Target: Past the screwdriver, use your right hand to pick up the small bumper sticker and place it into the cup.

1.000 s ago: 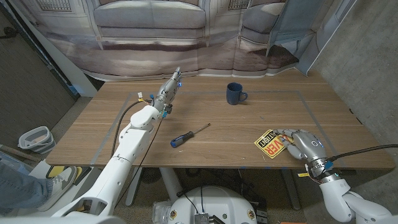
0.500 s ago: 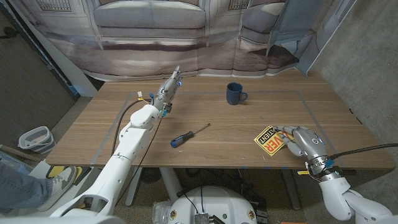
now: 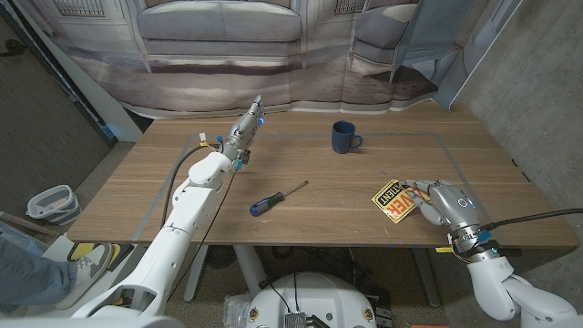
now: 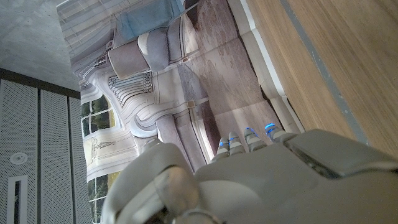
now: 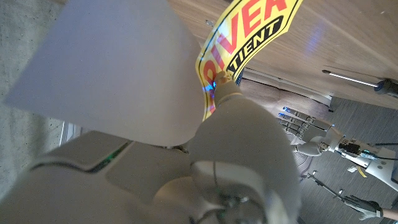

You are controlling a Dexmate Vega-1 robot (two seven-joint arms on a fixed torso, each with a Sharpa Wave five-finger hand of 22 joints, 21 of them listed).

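Bumper sticker, yellow with red and black lettering, is held up above the tabletop near its front right corner, gripped at its right side by the right hand; the right wrist view shows the fingers closed on the sticker's edge. Blue cup stands upright toward the back edge, handle to the right, well apart from the sticker. Blue-handled screwdriver lies near the front edge at centre. Left hand is extended near the back edge, fingers straight, holding nothing.
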